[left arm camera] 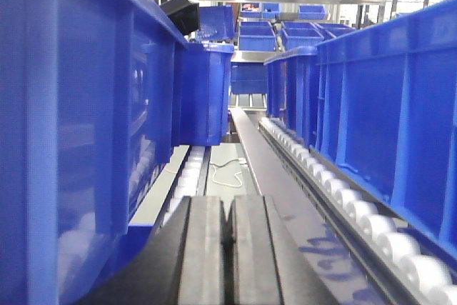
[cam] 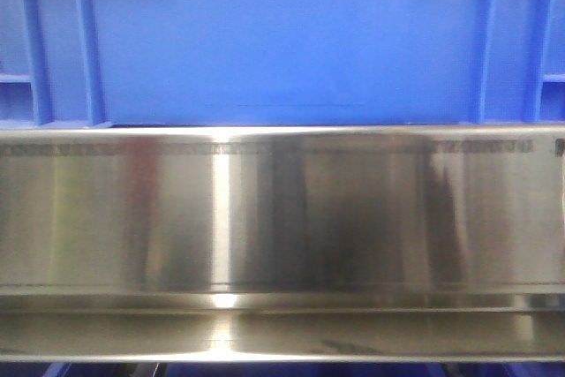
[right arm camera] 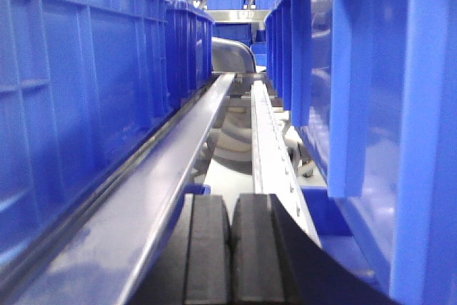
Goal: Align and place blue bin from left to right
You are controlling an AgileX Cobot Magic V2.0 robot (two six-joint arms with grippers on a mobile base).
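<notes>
The blue bin (cam: 282, 41) stands just behind the steel rail (cam: 282, 218), flat wall facing out. Stiff, slick plastic (probably bulky rather than heavy), best taken by its ribbed corners or rim. Left gripper (left arm camera: 227, 208) and right gripper (right arm camera: 232, 205): jaws pressed together, holding nothing.

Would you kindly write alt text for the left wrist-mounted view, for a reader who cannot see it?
The left gripper, its black fingers shut, looks along an aisle: a large blue bin fills the left and a row of blue bins lines the right, with white rollers along its foot.
</notes>
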